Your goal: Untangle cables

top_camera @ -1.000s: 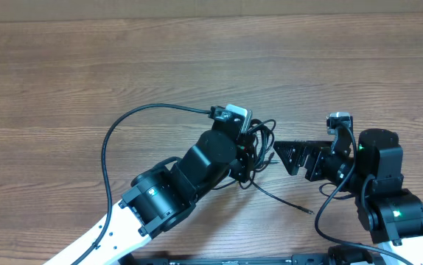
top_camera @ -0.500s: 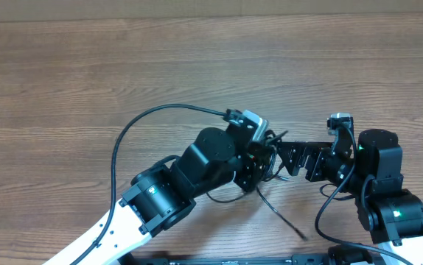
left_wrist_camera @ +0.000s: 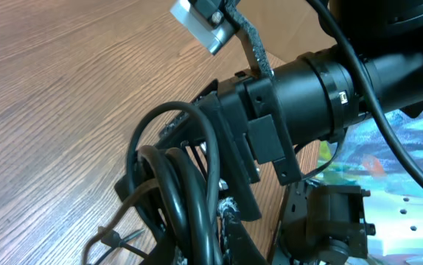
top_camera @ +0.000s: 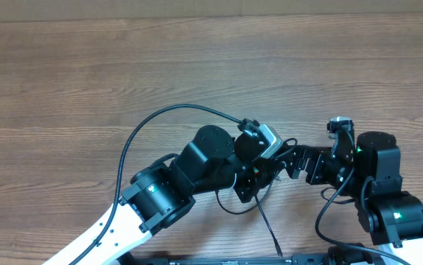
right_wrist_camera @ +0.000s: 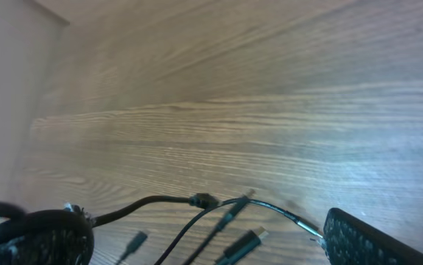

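so the left pincer [top_camera: 259,175] is clamped on the tangled cables [left_wrist_camera: 186,188], right pincer [top_camera: 291,160] spread wide open right beside them, one cord [top_camera: 269,224] trailing over the counter [top_camera: 123,73]

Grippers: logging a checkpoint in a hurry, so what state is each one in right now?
Left gripper: shut on the cables, it seems.
Right gripper: open, holding nothing.

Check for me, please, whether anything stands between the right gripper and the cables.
Nothing visible does. The right gripper points straight at the cables, which are bunched at the left gripper right beside it.
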You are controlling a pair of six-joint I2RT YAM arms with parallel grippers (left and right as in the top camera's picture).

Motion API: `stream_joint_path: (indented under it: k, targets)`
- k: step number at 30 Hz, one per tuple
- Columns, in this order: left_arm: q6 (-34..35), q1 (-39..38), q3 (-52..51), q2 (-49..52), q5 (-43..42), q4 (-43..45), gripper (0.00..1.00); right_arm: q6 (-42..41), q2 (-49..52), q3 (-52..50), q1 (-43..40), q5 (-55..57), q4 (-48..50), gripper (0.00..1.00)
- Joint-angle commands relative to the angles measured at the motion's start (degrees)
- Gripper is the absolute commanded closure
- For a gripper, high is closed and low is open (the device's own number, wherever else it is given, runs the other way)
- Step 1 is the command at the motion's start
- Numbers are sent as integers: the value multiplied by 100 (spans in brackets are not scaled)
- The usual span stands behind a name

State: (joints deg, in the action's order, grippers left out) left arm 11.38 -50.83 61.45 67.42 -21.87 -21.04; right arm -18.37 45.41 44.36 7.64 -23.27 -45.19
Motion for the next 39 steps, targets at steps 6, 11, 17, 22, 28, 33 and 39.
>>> stream_joint_path:
  k: [6,11,17,22,28,33,39]
  targets:
    - [-299,-120,101,-46,-400,-472,96,-909,9,114,-35,1792,-214,0]
    - [-256,-120,103,-48,101,-557,96,-1290,9,114,-37,2546,-549,0]
    - [-251,-101,103,-48,345,-603,96,-1338,9,114,-35,2677,-643,0]
    - [219,37,103,-48,1003,-608,96,-1182,9,114,-35,2319,-498,0]
    - [262,280,103,-46,1331,-625,96,240,9,114,-35,1008,-306,0]
    - [-1027,286,103,-46,1672,-769,96,656,9,114,-31,750,-339,0]
    - [-2621,286,103,-46,1893,-962,96,1722,9,114,-31,-520,-260,0]
